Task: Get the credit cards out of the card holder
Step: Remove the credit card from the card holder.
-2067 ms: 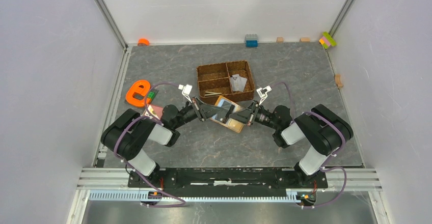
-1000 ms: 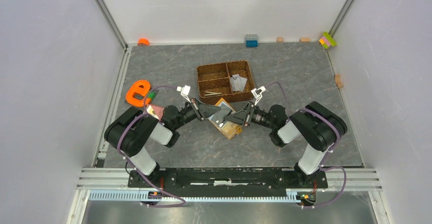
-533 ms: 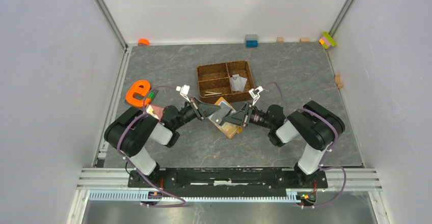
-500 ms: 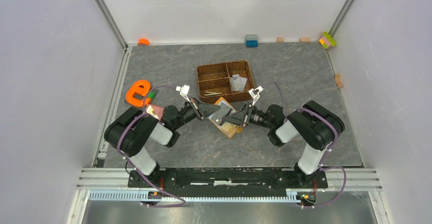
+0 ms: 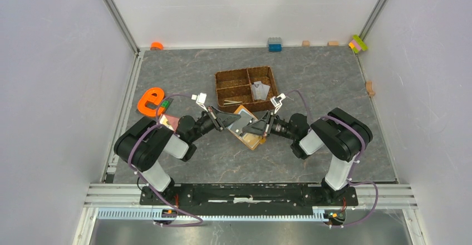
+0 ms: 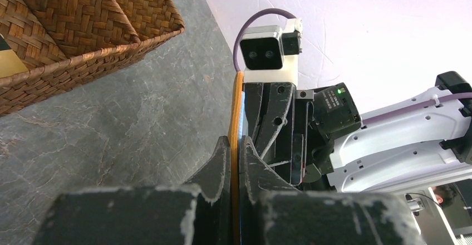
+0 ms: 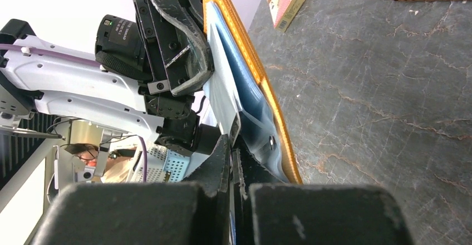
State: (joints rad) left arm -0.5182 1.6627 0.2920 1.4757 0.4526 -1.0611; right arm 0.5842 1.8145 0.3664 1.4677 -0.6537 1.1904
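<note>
The holder (image 5: 249,128) is just under the middle of the top view, in front of the basket (image 5: 222,79), and it is open. It is a flat orange-tan wallet with a pale blue-grey inside, and it is held roughly flat between the two tools. The tabletop (image 5: 311,83) is dark grey with pale veins.

The left tool (image 5: 232,123) comes from the left. In the left wrist view its jaws (image 6: 234,146) are pressed together on the thin orange edge of the holder (image 6: 238,103), which runs up the middle of the frame.

The right tool (image 5: 257,128) comes from the right. In the right wrist view its jaws (image 7: 230,140) are pressed together on a thin pale sheet on the inner side of the holder (image 7: 251,61). I cannot tell whether this sheet is a card or the lining. A clear pocket with a small snap is just right of the fingertips.

Pale cards (image 5: 259,91) lie in the right compartment of the basket.
</note>
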